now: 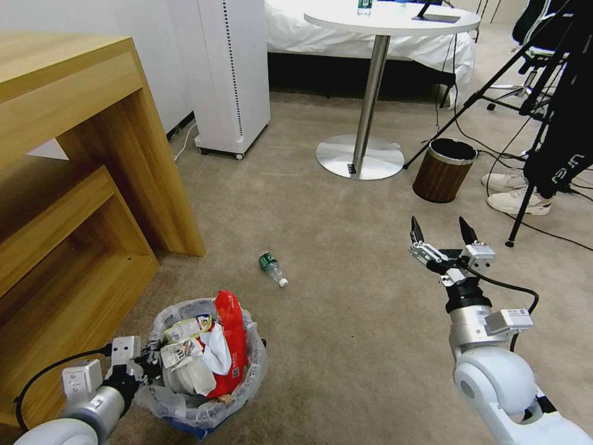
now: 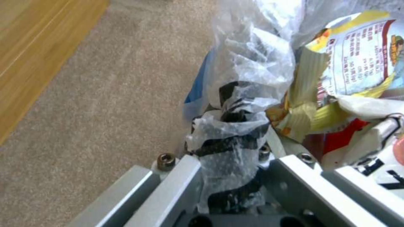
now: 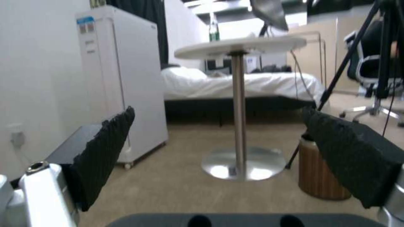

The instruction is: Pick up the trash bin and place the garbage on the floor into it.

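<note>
By wooden desk, left gripper jaws clamp trash bin rim; right gripper jaws apart over open carpet.

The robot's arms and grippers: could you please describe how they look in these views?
Both arms are glossy white with rounded joints and silver-grey metal wrist cuffs. The right gripper has two black pointed, ridged jaws on pale grey blocks, a black collar, and a black cable looping past a small white labelled box. The left gripper has matching grey blocks and its own black cable.
</note>
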### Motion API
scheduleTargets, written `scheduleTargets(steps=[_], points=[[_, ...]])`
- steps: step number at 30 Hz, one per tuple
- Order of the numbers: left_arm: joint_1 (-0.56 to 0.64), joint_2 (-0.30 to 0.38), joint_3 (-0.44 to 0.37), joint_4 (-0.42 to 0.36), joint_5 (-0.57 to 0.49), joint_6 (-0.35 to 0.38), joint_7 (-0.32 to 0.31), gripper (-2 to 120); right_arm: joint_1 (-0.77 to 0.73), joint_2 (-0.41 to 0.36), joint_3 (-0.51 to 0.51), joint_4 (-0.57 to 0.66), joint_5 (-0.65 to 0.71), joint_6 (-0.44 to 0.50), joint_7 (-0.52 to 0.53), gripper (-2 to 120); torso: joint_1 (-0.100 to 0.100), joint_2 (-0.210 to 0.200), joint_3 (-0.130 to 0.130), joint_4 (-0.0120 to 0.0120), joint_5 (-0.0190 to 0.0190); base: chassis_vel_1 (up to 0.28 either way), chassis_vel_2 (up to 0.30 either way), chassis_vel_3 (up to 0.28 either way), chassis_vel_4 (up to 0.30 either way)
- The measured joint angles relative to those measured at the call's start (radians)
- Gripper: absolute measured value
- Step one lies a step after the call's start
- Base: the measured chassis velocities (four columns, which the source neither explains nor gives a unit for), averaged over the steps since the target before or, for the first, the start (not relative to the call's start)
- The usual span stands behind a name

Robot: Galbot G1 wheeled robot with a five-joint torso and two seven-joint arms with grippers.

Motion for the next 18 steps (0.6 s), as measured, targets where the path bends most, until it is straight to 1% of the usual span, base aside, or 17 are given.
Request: scheduleTargets(steps=[10, 18], points=[[-0.019, -0.011, -0.021, 0.024, -0.013, 0.001, -0.011, 0, -0.014, 0.006, 0.001, 0.0, -0.008, 0.014, -0.007, 100, 0.0, 0.0, 0.0, 0.0001, 0.0, 0.0, 0.0, 0.0, 0.0], [-0.026, -0.027, -0.021, 0.029, -0.012, 0.001, -0.013, 0, -0.01, 0.018, -0.001, -0.011, -0.02, 0.022, -0.009, 100, 0.0, 0.0, 0.0, 0.0001, 0.0, 0.0, 0.0, 0.0, 0.0]])
